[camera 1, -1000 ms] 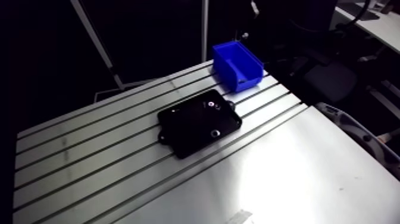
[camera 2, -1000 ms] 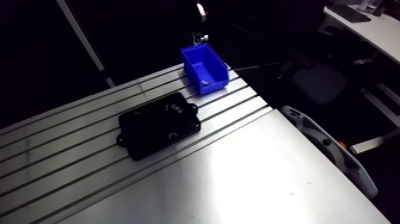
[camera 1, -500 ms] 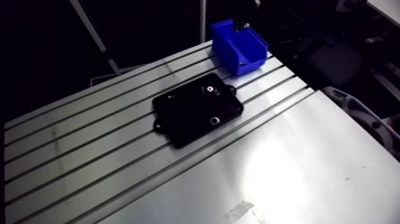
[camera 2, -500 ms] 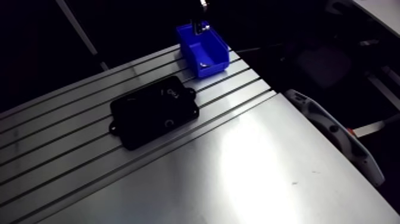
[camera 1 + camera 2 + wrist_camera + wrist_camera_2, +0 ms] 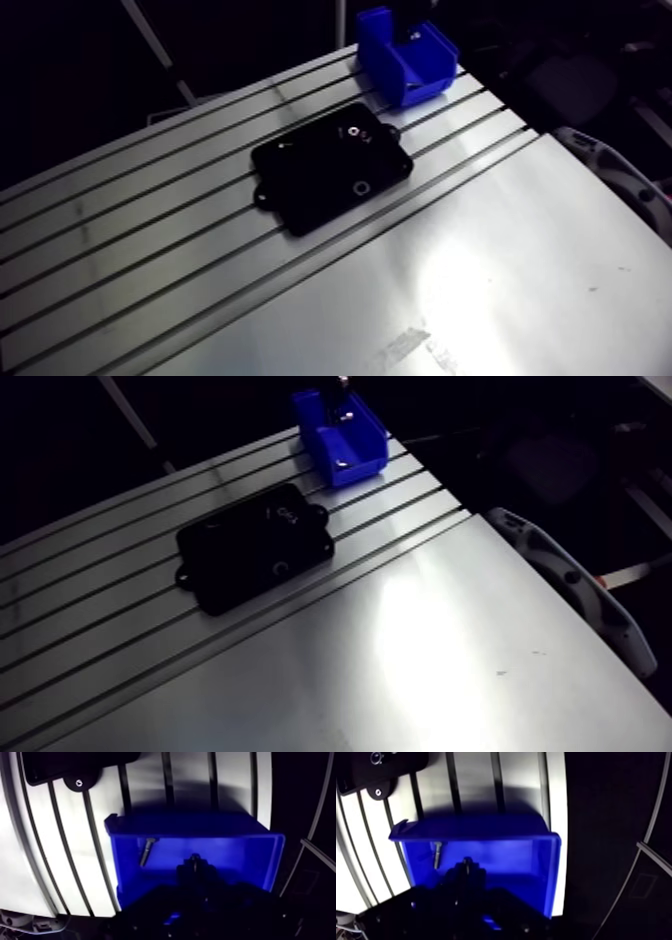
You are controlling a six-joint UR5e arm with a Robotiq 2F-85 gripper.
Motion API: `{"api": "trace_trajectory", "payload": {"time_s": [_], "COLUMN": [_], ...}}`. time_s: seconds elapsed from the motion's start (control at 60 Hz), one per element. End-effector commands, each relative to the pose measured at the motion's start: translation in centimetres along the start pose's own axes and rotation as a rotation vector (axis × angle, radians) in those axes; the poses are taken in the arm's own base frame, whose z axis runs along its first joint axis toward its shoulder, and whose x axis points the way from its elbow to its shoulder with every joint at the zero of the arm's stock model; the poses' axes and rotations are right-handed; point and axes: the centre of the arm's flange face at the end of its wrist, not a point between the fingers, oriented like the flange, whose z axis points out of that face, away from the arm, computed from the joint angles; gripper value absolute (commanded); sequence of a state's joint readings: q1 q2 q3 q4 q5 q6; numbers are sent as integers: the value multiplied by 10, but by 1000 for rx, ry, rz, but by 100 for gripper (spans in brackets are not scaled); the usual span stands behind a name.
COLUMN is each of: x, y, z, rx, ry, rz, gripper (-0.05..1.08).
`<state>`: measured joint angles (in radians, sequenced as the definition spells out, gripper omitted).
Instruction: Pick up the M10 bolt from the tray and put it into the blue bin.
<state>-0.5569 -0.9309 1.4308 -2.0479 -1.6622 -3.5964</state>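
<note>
Together on slotted table (image 5: 130, 240): tray (image 5: 305, 190), blue bin (image 5: 380, 65).

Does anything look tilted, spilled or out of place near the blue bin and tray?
Nothing stands out. The blue bin stands upright on the table, the black tray lies flat, and one bolt lies inside the bin.

table (image 5: 150, 250): slotted aluminium | light: bright glare on plate | surroundings: dark
</note>
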Motion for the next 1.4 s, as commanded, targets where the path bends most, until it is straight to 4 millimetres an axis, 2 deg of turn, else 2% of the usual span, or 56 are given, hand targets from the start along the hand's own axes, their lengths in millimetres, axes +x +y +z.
{"api": "trace_trajectory", "payload": {"time_s": [0.017, 0.367, 0.483, 0.833, 1.1, 1.133, 1.15, 1.167, 1.183, 1.2, 1.233, 1.4], "x": [0, 2, 3, 3, 3, 3, 3, 3, 3, 3, 3, 2], "y": [4, 2, 3, 3, 3, 3, 3, 3, 3, 3, 3, 1], "z": [14, 24, 35, 39, 40, 41, 41, 41, 41, 41, 41, 42], "rx": [7, 18, 21, 24, 19, 19, 19, 19, 20, 20, 18, 25], "ry": [-3, 4, 4, 5, 2, 2, 2, 2, 3, 3, 4, 9], "rz": [-1, -2, -5, -7, -16, -16, -16, -16, -16, -16, -13, -21], "gripper": [107, 106, 105, 105, 96, 93, 86, 86, 75, 75, 44, 27]}}
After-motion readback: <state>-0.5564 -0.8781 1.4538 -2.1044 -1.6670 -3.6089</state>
